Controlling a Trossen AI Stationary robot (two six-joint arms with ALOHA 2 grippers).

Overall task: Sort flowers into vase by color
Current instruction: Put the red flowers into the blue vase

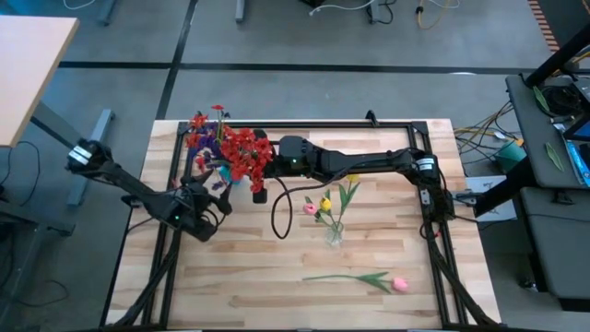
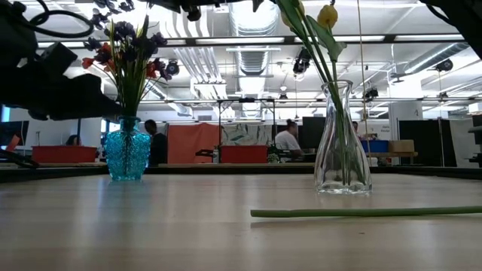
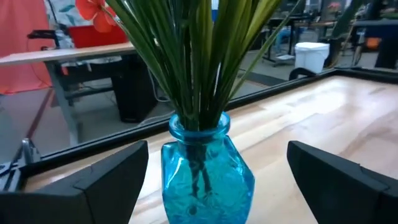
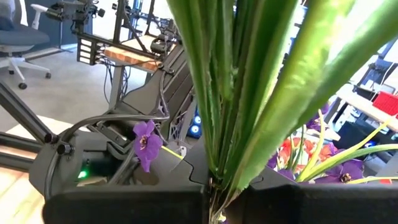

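A blue vase [image 1: 227, 174] stands at the table's far left, and red and purple flowers [image 1: 205, 134] rise from its neck [image 3: 200, 126]. My left gripper [image 3: 217, 150] is level and open, one finger on either side of the vase body without touching it. My right gripper [image 1: 261, 181] reaches in high from the table's right and is shut on green stems above the blue vase. A clear vase [image 1: 334, 232] in the middle holds a yellow [image 1: 325, 204] and a pink bud [image 1: 311, 209]. A pink flower [image 1: 399, 284] lies flat near the front edge. My right gripper pinches a bundle of green stems and leaves [image 4: 219, 167] between its two shut fingers, coming in level from the table's right. The greenery runs across the fingers. The red cluster sits just past the fingertips in the high view. The stems' lower end is hidden.
The lying flower's long stem [image 2: 361, 212] stretches across the near table, right of centre. A black frame rail [image 1: 304, 126] runs round the tabletop. A black cable [image 1: 279, 214] loops down from my right arm between the two vases. People and desks show in the room beyond.
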